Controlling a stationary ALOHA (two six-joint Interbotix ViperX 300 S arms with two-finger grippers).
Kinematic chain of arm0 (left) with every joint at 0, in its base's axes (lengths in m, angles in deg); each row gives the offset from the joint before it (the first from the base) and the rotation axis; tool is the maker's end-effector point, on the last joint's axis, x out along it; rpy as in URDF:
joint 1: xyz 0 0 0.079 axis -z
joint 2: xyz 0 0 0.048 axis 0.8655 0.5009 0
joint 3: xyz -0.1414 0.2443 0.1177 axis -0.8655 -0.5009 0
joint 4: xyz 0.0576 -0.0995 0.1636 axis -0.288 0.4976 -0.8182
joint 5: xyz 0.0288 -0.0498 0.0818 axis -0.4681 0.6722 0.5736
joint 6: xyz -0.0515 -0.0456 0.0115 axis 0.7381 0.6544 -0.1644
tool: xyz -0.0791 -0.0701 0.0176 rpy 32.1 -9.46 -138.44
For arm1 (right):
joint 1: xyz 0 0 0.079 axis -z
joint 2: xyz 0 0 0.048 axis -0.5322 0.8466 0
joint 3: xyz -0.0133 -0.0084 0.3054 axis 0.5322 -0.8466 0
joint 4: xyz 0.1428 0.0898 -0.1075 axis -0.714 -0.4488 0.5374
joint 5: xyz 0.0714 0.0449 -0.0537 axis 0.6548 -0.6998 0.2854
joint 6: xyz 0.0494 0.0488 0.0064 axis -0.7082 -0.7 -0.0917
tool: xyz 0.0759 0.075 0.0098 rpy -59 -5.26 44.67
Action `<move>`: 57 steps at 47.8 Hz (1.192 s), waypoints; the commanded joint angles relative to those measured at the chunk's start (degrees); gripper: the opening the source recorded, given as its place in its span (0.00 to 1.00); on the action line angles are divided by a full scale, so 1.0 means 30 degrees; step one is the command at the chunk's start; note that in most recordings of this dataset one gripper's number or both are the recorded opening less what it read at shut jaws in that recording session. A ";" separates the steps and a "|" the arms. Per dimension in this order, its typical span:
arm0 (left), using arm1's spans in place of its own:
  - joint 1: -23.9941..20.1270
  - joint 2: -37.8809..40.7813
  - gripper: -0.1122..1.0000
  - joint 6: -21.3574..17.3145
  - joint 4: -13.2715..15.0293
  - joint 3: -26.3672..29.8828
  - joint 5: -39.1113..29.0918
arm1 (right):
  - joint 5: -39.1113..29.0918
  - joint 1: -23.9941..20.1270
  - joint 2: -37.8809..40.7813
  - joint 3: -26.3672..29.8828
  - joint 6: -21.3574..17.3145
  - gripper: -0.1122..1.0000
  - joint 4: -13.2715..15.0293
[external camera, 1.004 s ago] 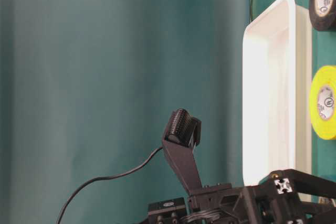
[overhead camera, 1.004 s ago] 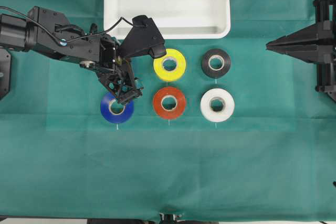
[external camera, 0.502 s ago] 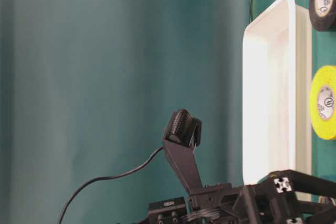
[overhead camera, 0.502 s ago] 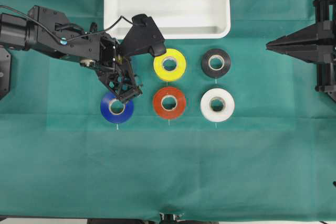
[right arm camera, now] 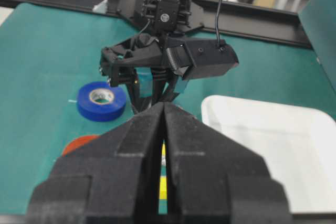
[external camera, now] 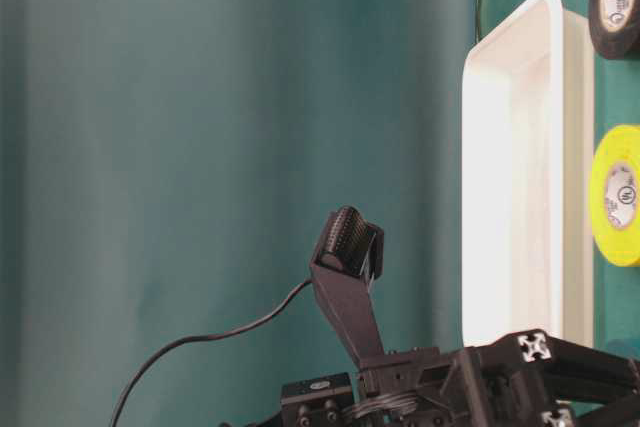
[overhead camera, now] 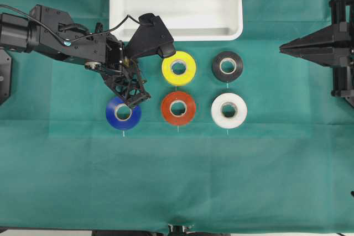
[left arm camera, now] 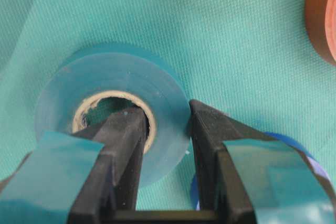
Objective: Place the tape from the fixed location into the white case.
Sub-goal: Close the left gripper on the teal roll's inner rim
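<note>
light: even, bright, overhead | shadows: soft, short | glare: white case [overhead camera: 176,4] washed out | blur: left wrist view foreground soft

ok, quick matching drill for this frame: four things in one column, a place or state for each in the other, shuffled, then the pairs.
Things:
1. teal tape
2. white case
3. right gripper
4. blue roll

Place or state:
A. jaws together, nothing between them
B. on the cloth, just below the left gripper in the overhead view
C. wall pinched, one finger in the core, one outside
D. no roll inside it

Pairs: 1-C, 2-D, 3-A, 4-B
</note>
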 commanded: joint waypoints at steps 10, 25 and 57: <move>0.0029 -0.0293 0.30 -0.0088 -0.0088 0.0469 0.0059 | 0.0059 0.0000 0.0088 0.0527 0.0029 0.10 -0.0029; 0.0029 -0.0908 0.30 -0.0146 -0.0088 0.0469 -0.0059 | 0.0059 0.0000 0.0088 0.0527 0.0029 0.10 -0.0029; 0.0029 -0.2900 0.30 -0.0674 -0.0264 0.2051 -0.3633 | -0.0059 0.0000 0.0088 0.0557 0.0088 0.10 0.0000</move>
